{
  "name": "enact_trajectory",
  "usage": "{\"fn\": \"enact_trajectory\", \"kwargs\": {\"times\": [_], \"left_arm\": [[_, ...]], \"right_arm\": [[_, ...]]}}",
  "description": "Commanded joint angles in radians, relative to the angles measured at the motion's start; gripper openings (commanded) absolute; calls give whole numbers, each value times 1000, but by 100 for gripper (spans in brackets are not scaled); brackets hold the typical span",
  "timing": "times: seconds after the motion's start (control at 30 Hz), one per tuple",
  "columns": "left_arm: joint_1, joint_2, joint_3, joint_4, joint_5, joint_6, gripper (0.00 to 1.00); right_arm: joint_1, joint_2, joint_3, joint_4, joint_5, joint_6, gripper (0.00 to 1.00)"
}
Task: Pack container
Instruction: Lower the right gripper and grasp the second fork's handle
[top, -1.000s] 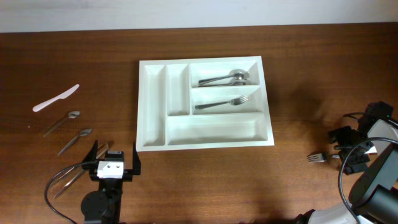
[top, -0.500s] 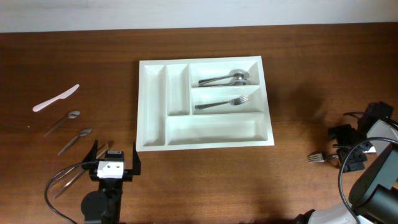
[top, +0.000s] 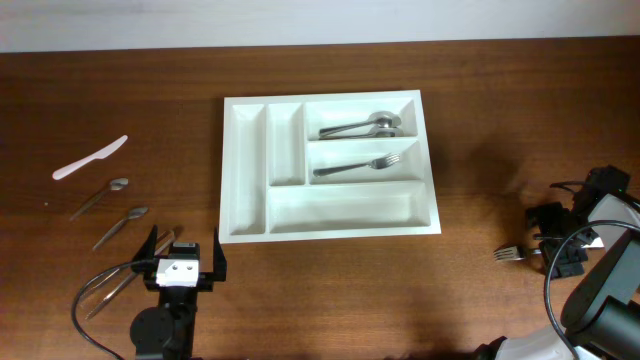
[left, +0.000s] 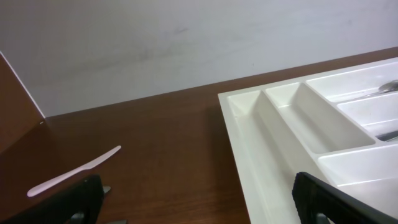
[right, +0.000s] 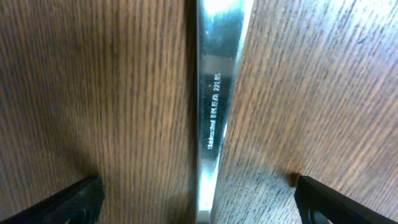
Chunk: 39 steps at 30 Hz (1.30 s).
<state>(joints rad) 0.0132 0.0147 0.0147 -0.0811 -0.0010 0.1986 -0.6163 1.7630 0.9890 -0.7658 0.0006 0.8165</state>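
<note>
1. Brown wood-grain bench (top: 480, 120) is filling nearly the whole overhead view, and a pale wall (top: 300, 20) is running along its far edge.
2. White tray (top: 340, 207) is sitting flat near the bench's middle, toward the wall, with its two narrow compartments on the left and three long ones on the right.
3. Spoons (top: 358, 127) are lying in the long compartment nearest the wall, and a fork (top: 355, 167) is lying in the middle one.
4. Well left of the tray, a white knife (top: 90, 158) and two loose spoons (top: 100, 197) are resting on bare wood.
5. Left pincer (top: 184, 246) is hovering near the tray's front-left corner, its jaws standing wide apart and gripping nothing.
6. Right pincer (top: 553, 243) is sitting at the bench's right edge, well apart from the tray. It is straddling a second fork (right: 214, 93), with its fingers (right: 68, 199) spread wide on either side and clear of the metal.
</note>
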Motion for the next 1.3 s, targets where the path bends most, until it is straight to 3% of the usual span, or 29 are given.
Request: {"fn": "enact_trajectory", "kwargs": {"times": [0.0, 0.27, 0.43, 0.67, 0.7, 0.77, 0.93, 1.1, 1.27], "left_arm": [[-4, -9, -5, -2, -3, 13, 99], [-4, -9, -5, -2, -3, 13, 99], [-4, -9, -5, -2, -3, 13, 99], [-4, -9, -5, -2, -3, 13, 99], [-4, -9, -5, -2, -3, 13, 99], [-4, -9, -5, -2, -3, 13, 99], [-4, -9, -5, -2, -3, 13, 99], [-4, -9, -5, -2, -3, 13, 99], [-4, -9, -5, -2, -3, 13, 99]], "right_arm": [[7, 11, -9, -5, 47, 11, 99], [7, 11, -9, -12, 94, 10, 99], [7, 12, -9, -13, 94, 10, 84], [7, 12, -9, -15, 94, 11, 84], [7, 12, -9, -15, 94, 11, 82], [8, 12, -9, -14, 93, 11, 66], [8, 12, -9, -15, 94, 11, 58], [7, 12, -9, -14, 93, 11, 37], [8, 12, -9, -15, 93, 11, 28]]}}
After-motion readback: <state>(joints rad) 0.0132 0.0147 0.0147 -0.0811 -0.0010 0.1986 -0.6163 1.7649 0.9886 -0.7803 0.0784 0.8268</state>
